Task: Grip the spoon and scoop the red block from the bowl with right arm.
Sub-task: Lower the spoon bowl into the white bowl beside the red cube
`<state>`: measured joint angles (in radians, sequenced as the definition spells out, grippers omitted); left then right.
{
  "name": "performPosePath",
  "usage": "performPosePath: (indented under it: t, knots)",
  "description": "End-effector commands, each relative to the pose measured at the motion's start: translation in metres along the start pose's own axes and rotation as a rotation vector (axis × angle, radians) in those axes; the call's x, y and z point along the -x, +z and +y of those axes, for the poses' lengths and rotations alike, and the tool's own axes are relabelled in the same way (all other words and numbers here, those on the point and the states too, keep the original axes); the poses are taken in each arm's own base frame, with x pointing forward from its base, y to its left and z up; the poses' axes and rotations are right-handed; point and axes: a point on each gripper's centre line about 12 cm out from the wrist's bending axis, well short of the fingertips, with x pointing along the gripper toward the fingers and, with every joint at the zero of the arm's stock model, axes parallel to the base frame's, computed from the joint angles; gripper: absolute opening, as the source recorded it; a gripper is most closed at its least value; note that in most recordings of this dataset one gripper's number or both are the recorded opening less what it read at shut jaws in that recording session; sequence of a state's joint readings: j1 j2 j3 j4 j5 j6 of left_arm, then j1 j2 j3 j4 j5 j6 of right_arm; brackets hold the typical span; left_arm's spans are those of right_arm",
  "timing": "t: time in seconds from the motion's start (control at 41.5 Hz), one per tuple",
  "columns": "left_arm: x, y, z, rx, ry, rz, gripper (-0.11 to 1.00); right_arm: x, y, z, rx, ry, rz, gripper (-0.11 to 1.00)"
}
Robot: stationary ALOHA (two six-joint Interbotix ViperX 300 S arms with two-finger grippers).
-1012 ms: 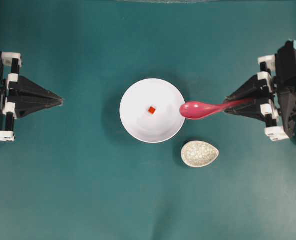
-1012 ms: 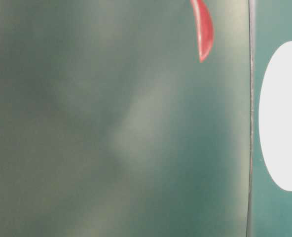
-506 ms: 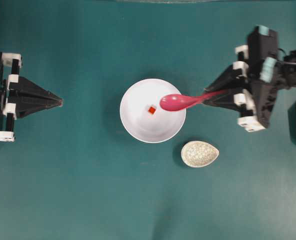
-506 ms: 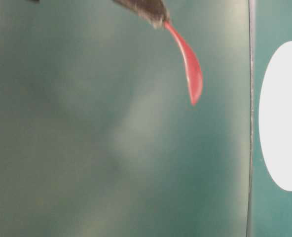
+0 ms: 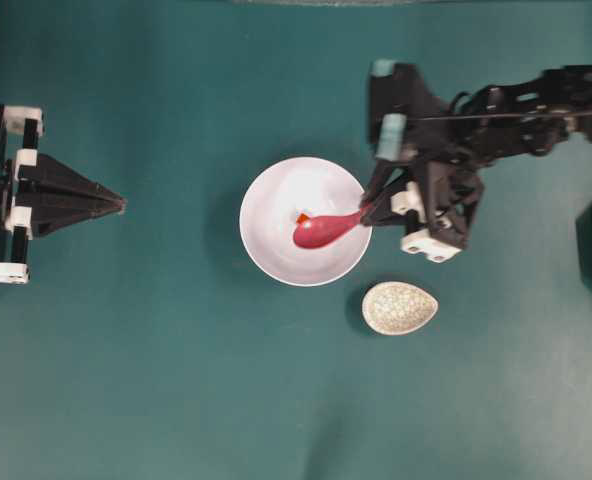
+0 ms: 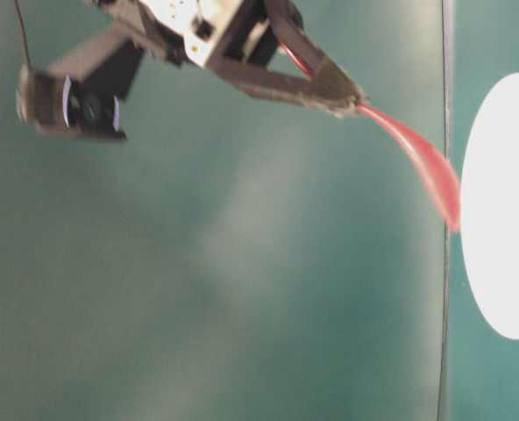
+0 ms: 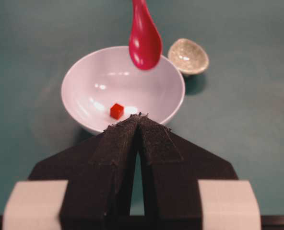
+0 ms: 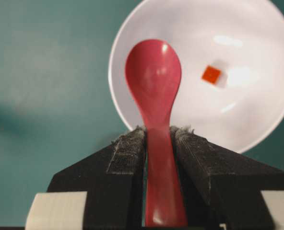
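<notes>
Over on the left, the left gripper (image 5: 121,203) sits parked well clear of the bowl (image 5: 266,250), its jaws pressed together on nothing. In the middle, the block (image 7: 116,110) lies loose on the bowl's floor. The spoon (image 5: 321,231) hangs over it, tip dipped toward the cube. On the right, the right gripper (image 8: 156,136) has its jaws pinched on the spoon's handle. I'd worry the glossy handle twists in that narrow pinch when the tip meets the bowl, or the spoon just nudges the tiny cube away, or tips the bowl at its rim
</notes>
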<state>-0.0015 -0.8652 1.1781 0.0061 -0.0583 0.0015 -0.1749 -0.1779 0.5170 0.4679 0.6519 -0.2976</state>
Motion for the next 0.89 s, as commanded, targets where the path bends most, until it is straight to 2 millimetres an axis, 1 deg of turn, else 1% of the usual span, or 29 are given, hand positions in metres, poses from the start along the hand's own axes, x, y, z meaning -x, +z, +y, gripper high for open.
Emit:
performPosePath:
  t: [0.0,0.169,0.289,0.434,0.578,0.698,0.867]
  knots:
    - [0.0,0.009,0.0,-0.002,0.0,-0.025,0.0,0.005,0.016,0.001,0.007,-0.009,0.0,0.25]
    - [0.001,0.009,0.0,0.0,0.0,-0.026,0.0,-0.003,0.016,-0.009,-0.028,-0.08,0.089,0.25]
    - [0.001,0.009,0.0,0.0,0.0,-0.026,0.0,-0.005,0.01,-0.018,-0.065,-0.148,0.142,0.25]
    - [0.001,0.009,0.0,-0.002,0.0,-0.026,0.0,-0.007,0.004,-0.023,-0.066,-0.188,0.17,0.25]
    - [0.001,0.009,0.0,-0.002,0.0,-0.026,0.0,-0.014,-0.004,-0.026,-0.06,-0.194,0.195,0.25]
    - [0.001,0.009,0.0,-0.002,0.0,-0.026,0.0,-0.024,-0.012,-0.026,-0.053,-0.193,0.205,0.25]
    - [0.001,0.009,0.0,0.0,0.0,-0.026,0.0,-0.035,-0.011,-0.024,-0.042,-0.191,0.176,0.25]
